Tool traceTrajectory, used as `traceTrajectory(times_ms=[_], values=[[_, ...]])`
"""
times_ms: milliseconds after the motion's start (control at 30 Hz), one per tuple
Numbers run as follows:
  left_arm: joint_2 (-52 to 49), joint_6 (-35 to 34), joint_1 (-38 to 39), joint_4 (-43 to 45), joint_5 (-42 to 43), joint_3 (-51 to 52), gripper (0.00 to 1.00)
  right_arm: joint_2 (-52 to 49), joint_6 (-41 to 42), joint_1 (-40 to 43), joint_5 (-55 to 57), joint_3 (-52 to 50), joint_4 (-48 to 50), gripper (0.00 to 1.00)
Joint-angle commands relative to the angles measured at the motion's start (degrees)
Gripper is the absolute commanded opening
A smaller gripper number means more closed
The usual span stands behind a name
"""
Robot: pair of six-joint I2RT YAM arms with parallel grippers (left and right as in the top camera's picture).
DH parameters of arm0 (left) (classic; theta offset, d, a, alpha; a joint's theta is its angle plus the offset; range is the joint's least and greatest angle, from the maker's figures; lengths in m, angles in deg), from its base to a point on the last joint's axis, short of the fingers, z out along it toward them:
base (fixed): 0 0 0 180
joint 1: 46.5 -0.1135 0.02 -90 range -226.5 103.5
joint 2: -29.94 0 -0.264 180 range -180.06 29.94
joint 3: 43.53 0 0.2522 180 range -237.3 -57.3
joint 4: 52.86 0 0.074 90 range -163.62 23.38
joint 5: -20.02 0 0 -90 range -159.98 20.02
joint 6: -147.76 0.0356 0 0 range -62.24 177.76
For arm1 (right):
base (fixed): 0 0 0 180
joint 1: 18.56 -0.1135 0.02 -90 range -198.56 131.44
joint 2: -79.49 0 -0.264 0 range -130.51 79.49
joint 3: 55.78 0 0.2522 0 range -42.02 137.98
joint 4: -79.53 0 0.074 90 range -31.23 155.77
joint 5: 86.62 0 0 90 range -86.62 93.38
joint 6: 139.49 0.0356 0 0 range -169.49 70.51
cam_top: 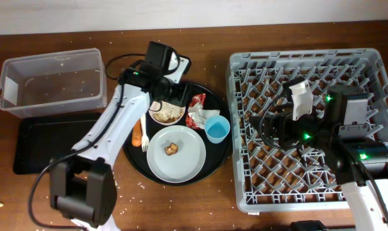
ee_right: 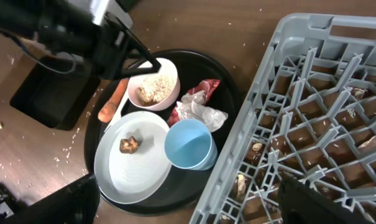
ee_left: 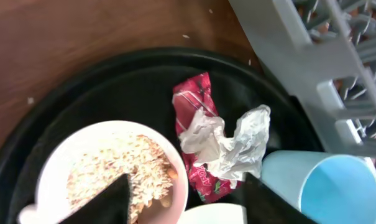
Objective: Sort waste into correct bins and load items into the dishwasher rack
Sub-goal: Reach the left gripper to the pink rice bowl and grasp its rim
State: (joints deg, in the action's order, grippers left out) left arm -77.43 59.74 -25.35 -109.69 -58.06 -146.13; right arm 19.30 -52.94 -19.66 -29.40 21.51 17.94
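Observation:
On the round black tray (cam_top: 220, 163) stand a small white bowl (cam_top: 167, 114) of pale grains (ee_left: 113, 165), a grey plate (cam_top: 181, 160) with a brown chunk (cam_top: 172, 149), and a light blue cup (cam_top: 217, 128). A red-and-white wrapper (ee_left: 197, 102) with white tissue (ee_left: 237, 140) lies behind the cup. A carrot (cam_top: 137, 133) and a white fork (cam_top: 143, 127) lie at the tray's left. My left gripper (cam_top: 168, 102) (ee_left: 188, 176) is partly open above the bowl's rim, clear of the grains. My right gripper (cam_top: 270, 128) (ee_right: 189, 183) hangs open over the dishwasher rack (cam_top: 237, 147).
A clear plastic tub (cam_top: 52, 83) sits at the back left, with a shallow black rectangular tray (cam_top: 40, 144) in front of it. Crumbs dot the wooden table. The rack's left wall stands close to the round tray's right edge.

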Motion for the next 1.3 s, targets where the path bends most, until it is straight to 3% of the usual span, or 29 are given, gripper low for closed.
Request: traceTrajectory(times_ms=[0, 300, 500, 633, 733, 1000, 1267], values=[[-4.46, 0.00, 1.20, 0.13, -0.94, -1.31, 0.51, -0.20, -0.22, 0.37, 0.46, 1.09, -0.22, 0.88], [-11.04, -0.02, 1.20, 1.22, -1.53, -1.18, 0.36, -0.35, -0.20, 0.37, 0.46, 1.03, -0.46, 0.86], [-14.67, -0.02, 1.20, 1.57, -7.08, -1.05, 0.27, -0.35, -0.22, 0.37, 0.46, 1.03, -0.44, 0.86], [-15.30, -0.02, 1.20, 1.62, -7.08, -1.05, 0.17, -0.35, -0.22, 0.37, 0.46, 1.03, -0.44, 0.86], [-15.30, -0.02, 1.20, 1.42, -7.08, -1.05, 0.01, -0.35, -0.22, 0.37, 0.48, 1.03, -0.42, 0.86], [-15.17, -0.02, 1.20, -3.93, -7.06, -3.96, 0.01, -0.35, -0.24, 0.37, 0.52, 1.03, -0.37, 0.86], [-15.08, -0.07, 0.66, -25.40, -7.06, -24.06, 0.01, -0.35, -0.22, 0.37, 0.50, 1.03, 0.90, 0.85]])
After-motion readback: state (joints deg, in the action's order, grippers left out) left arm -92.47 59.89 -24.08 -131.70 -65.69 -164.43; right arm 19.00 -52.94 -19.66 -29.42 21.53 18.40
